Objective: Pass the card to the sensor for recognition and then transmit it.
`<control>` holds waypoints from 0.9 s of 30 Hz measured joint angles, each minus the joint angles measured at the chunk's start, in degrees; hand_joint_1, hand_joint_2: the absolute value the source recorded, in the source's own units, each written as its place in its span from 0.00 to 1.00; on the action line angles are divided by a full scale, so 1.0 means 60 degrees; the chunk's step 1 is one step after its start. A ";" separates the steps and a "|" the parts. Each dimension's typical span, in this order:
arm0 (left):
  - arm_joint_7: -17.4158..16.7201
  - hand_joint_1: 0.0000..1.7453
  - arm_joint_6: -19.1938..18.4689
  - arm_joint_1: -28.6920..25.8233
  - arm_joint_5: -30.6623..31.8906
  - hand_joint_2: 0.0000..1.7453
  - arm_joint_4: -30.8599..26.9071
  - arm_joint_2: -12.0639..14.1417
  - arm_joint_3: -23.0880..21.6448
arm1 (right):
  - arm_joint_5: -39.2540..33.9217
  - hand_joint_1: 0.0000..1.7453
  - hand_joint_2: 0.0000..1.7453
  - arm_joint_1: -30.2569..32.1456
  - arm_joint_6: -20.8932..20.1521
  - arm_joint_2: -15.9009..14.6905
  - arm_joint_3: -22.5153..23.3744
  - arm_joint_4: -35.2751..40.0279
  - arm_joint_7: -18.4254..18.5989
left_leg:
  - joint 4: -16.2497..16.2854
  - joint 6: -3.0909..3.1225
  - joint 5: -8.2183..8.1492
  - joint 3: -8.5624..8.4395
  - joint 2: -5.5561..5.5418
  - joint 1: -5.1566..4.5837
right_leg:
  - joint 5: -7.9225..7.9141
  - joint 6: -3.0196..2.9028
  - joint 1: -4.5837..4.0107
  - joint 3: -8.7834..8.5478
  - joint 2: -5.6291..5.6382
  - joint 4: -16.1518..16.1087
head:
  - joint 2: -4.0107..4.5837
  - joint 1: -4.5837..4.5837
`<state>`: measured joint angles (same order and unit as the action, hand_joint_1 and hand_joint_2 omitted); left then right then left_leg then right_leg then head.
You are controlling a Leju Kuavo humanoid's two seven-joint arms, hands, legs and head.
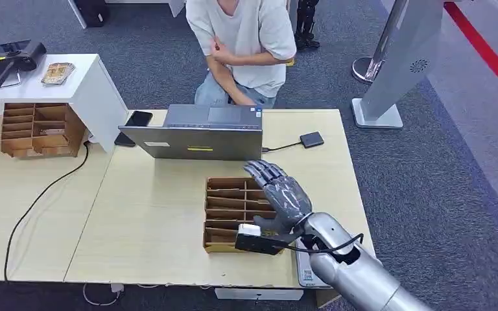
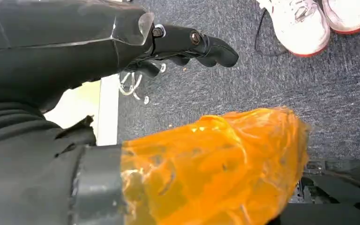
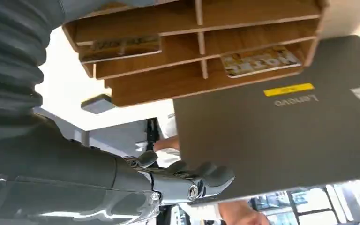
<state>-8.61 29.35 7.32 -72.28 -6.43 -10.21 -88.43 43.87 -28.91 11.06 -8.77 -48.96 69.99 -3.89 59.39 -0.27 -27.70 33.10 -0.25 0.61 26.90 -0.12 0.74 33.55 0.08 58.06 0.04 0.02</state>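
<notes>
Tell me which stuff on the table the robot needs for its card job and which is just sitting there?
For the job:
right hand, open above the organizer
wooden card organizer
card in one of its slots
small black box on a cable, probably the sensor

Just lying about:
laptop
phone
second wooden organizer

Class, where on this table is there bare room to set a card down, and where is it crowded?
Bare table lies left of the card rack, before the laptop; another patch sits right of the rack, below the card reader. It is crowded where the right hand hovers over the rack.
</notes>
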 joint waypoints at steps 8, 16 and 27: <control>0.0000 0.00 0.0011 0.0000 -0.0036 0.00 0.0000 0.0000 0.0000 | 0.0393 0.00 1.00 -0.0018 0.0066 -0.0080 -0.0073 -0.0197 0.0335 | 0.0000 0.0000 0.0000 0.0000 0.0000 0.0000 | 0.0000 0.0000 0.0000 0.0000 0.0000 0.0000 | 0.0000 0.0000; 0.0000 0.00 0.0011 0.0000 -0.0066 0.00 0.0000 0.0000 0.0000 | 0.0502 0.00 1.00 -0.0063 0.0066 -0.0087 -0.0106 -0.0353 0.0400 | 0.0000 0.0000 0.0000 0.0000 0.0000 0.0000 | 0.0000 0.0000 0.0000 0.0000 0.0000 0.0000 | 0.0000 -0.0004; 0.0000 0.00 0.0011 0.0001 -0.0080 0.00 0.0000 0.0000 0.0000 | 0.0517 0.33 1.00 -0.0107 0.0062 -0.0091 -0.0106 -0.0433 0.0433 | 0.0000 0.0000 0.0000 0.0000 0.0000 0.0000 | 0.0000 0.0000 0.0000 0.0000 0.0000 0.0000 | 0.0000 0.0000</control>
<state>-8.61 29.42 7.33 -72.76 -6.43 -10.21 -88.43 46.97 -29.55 11.43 -9.31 -49.59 67.39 -1.29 59.39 -0.27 -27.70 33.10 -0.25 0.61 26.90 -0.12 0.74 33.55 0.08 58.06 0.04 0.02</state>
